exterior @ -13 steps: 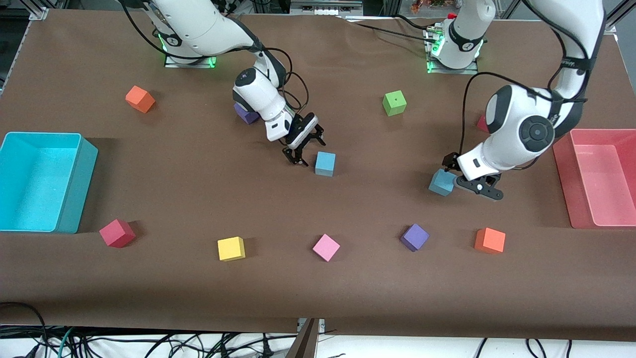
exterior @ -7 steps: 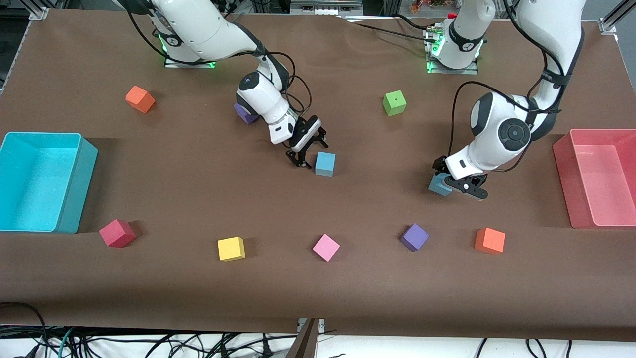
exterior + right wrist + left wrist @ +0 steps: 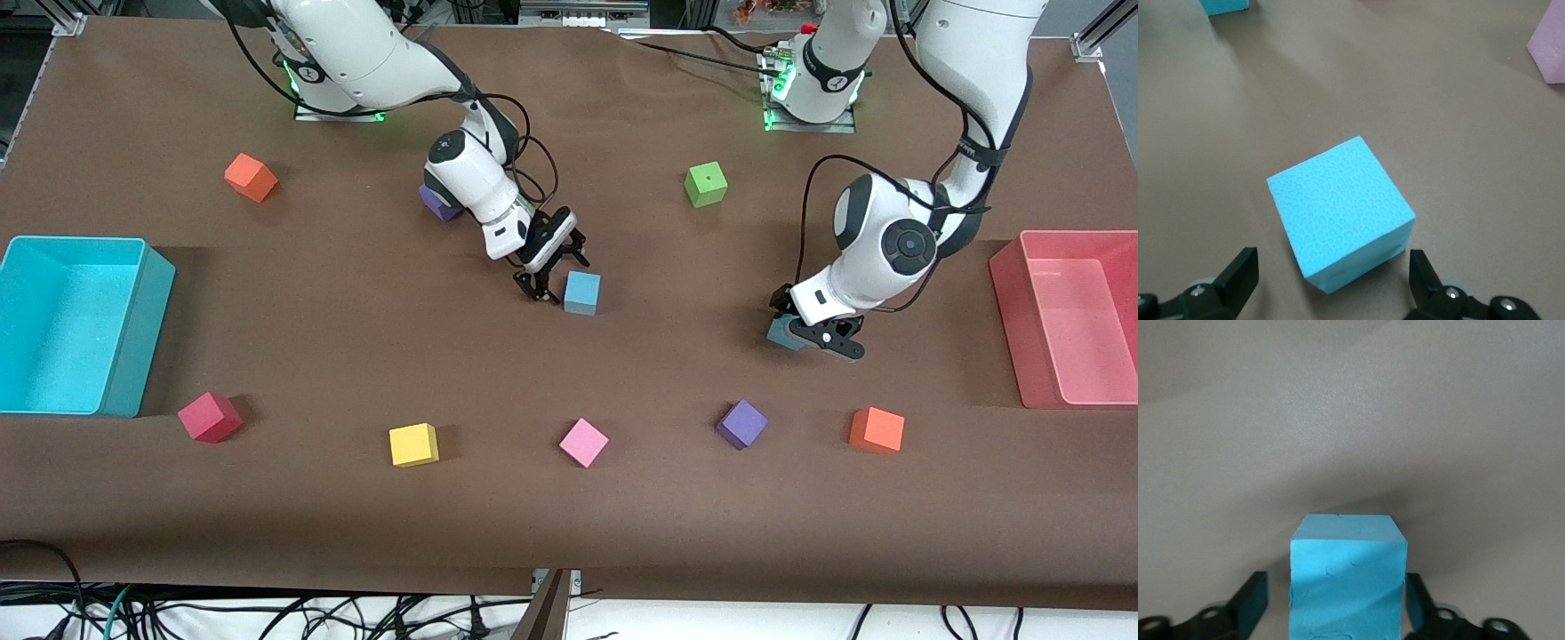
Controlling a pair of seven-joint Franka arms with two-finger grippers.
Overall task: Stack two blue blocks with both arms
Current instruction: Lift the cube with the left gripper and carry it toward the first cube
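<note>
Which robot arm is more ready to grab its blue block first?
Probably the left. The left gripper is already down around its blue block, one finger on each side with small gaps. The right gripper is open and only hovers over the other blue block, not yet around it.

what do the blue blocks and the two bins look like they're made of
Blue blocks: likely foam, matte, with a fine pebbled surface and small dents. Cyan bin and pink bin: probably molded plastic, smooth with a slight sheen; the pink one looks a little translucent.
</note>
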